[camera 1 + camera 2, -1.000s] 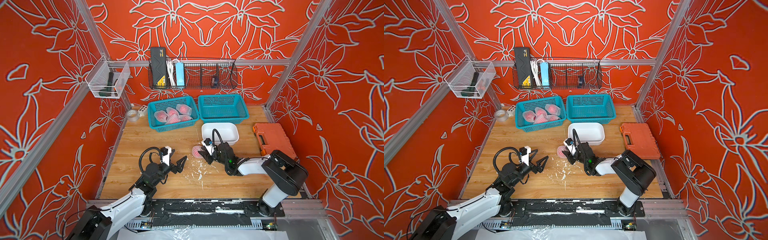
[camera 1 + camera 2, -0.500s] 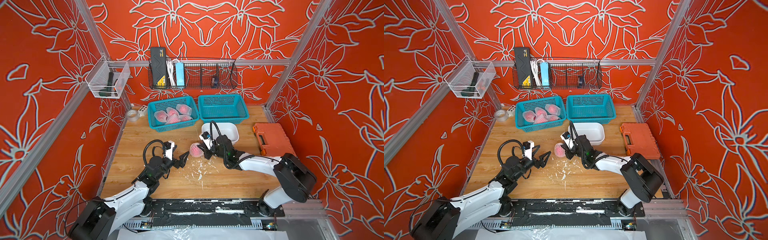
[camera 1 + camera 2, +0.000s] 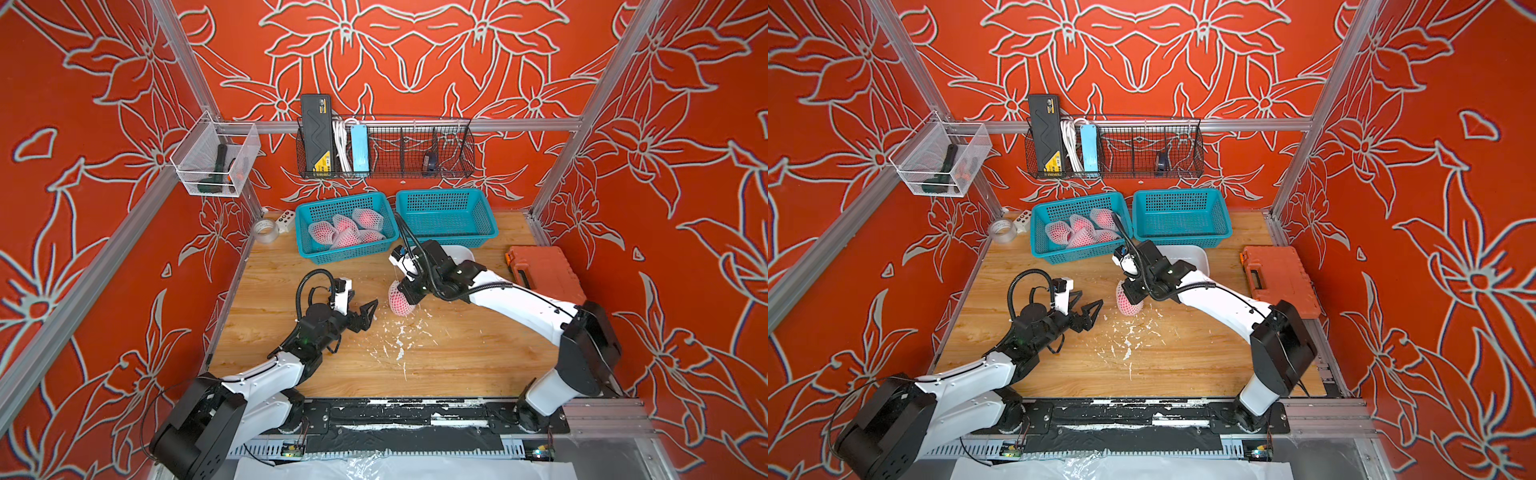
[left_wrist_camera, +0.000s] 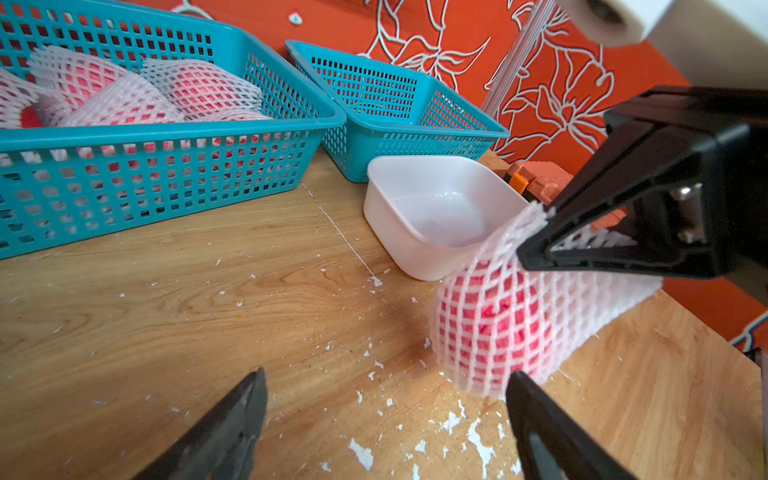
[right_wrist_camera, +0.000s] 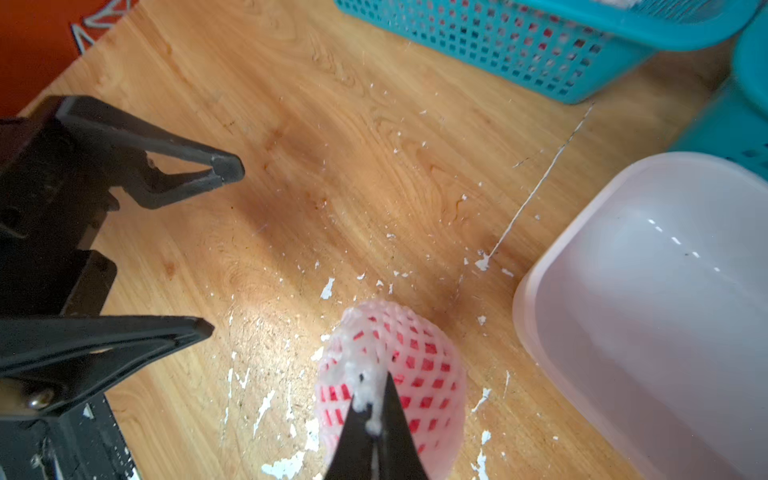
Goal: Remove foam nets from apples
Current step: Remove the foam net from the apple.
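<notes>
Tightly pinched: right gripper grips one apple's foam net

Near the middle of the table (image 3: 457,361), one red apple (image 4: 498,316) sits wrapped in its white foam net (image 4: 505,237). The right gripper (image 5: 372,409) comes down from above with its jaws pressed together on a bunched end of that net. The mesh is drawn up taut over the fruit. Whether the apple touches the wood or hangs just clear of it, I cannot tell.

The left gripper (image 3: 1090,300) stands just beside the apple, on the side toward the table's left edge. Its jaws are spread wide with nothing between them, and its tips point at the fruit without touching it.

White foam flakes (image 3: 399,336) litter the wood below the apple and toward the front edge. A white tray (image 4: 415,253) lies just behind the apple, toward the back edge.

Two teal baskets sit side by side along that back edge. The left basket (image 3: 353,253) holds several more netted apples (image 3: 345,232) heaped together, and the right basket (image 3: 453,240) is next to it. An orange case (image 3: 544,274) lies at the right edge, and a tape roll (image 3: 266,230) sits in the back left corner.
</notes>
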Tool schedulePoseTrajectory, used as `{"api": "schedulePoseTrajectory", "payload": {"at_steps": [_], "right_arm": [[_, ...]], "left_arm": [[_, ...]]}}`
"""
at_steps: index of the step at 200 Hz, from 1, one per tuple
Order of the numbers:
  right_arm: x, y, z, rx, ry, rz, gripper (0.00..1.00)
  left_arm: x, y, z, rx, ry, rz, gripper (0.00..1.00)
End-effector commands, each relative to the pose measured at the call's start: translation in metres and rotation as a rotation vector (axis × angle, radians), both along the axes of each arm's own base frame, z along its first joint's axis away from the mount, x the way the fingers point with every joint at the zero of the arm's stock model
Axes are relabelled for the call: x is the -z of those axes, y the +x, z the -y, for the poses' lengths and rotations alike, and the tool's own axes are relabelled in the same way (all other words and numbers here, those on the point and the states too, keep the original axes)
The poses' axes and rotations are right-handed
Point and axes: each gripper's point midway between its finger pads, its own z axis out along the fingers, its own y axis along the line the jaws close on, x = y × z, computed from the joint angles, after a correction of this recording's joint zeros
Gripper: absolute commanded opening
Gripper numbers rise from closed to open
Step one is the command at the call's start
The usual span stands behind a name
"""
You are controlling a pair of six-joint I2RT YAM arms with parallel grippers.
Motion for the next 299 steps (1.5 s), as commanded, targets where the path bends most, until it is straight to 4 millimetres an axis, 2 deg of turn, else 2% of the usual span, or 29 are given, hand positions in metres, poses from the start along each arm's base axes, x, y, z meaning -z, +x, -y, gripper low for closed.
{"api": "schedulePoseTrajectory", "payload": {"at_steps": [1,23,40,47,60,88,103,110,120,147,177,201,223,240,265,299], "right_arm": [[0.014,-0.021,0.021,0.021,-0.113,-0.075,0.00],[0.030,-0.035,0.010,-0.067,-0.127,-0.192,0.00],[0.047,-0.028,0.015,-0.026,-0.270,-0.158,0.00],[0.047,-0.021,0.018,0.016,-0.301,-0.117,0.00],[0.044,-0.014,0.014,0.057,-0.252,-0.091,0.00],[0.036,-0.009,-0.008,0.045,-0.105,-0.066,0.00],[0.036,-0.010,-0.015,0.023,-0.083,-0.072,0.07],[0.034,-0.008,-0.016,0.023,-0.081,-0.069,0.17],[0.028,-0.008,-0.015,0.022,-0.081,-0.060,0.32],[0.003,-0.009,-0.015,0.014,-0.005,-0.003,0.53],[-0.033,-0.009,-0.009,0.012,0.083,0.041,0.58],[-0.067,-0.005,0.006,0.040,0.168,0.106,0.61],[-0.097,0.003,0.029,0.103,0.261,0.191,0.64],[-0.105,0.010,0.047,0.146,0.321,0.243,0.65],[-0.093,0.010,0.059,0.165,0.361,0.263,0.65],[-0.059,0.004,0.056,0.145,0.384,0.236,0.67]], "left_arm": [[-0.005,0.001,0.001,0.009,-0.002,0.020,0.86],[0.004,0.001,0.004,0.029,0.023,-0.003,0.85],[0.006,0.000,0.007,0.050,0.036,-0.008,0.84],[0.006,0.000,0.007,0.049,0.040,-0.009,0.84],[0.006,-0.001,0.006,0.047,0.040,-0.001,0.84],[0.007,-0.002,0.006,0.056,0.053,0.009,0.85],[0.006,-0.001,0.007,0.058,0.056,0.012,0.85],[0.006,-0.001,0.007,0.060,0.057,0.011,0.85],[0.006,-0.002,0.008,0.066,0.055,0.012,0.86],[-0.001,-0.009,0.019,0.148,0.041,0.043,0.90],[-0.017,-0.023,0.040,0.284,0.003,0.092,0.94],[-0.029,-0.037,0.058,0.373,-0.020,0.140,0.97],[-0.026,-0.045,0.070,0.407,-0.006,0.156,0.97],[-0.017,-0.044,0.075,0.407,0.004,0.140,0.97],[-0.005,-0.035,0.083,0.403,-0.001,0.089,0.97],[0.008,-0.022,0.092,0.391,-0.012,0.066,0.97]]}}
